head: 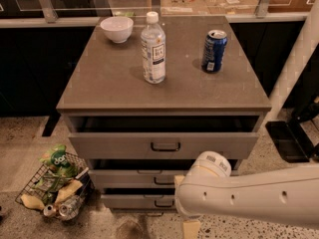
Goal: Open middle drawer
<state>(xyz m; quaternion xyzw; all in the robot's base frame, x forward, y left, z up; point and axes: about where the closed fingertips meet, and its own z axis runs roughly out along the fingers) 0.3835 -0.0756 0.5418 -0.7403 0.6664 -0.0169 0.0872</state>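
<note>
arm (249, 195) low, horiz | end effector (191, 229) btm ctr, part hidden

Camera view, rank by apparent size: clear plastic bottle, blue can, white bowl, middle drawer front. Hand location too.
1. wide grey middle drawer front, partly behind the white arm
2. clear plastic bottle
3. blue can and white bowl: alike, bowl farther back, unranked
Hand: at the bottom edge, under the arm.

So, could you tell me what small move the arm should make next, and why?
Probably lower the gripper toward the black handle of the middle drawer: the gripper hangs in front of the drawers, above that handle and not on it.
</note>
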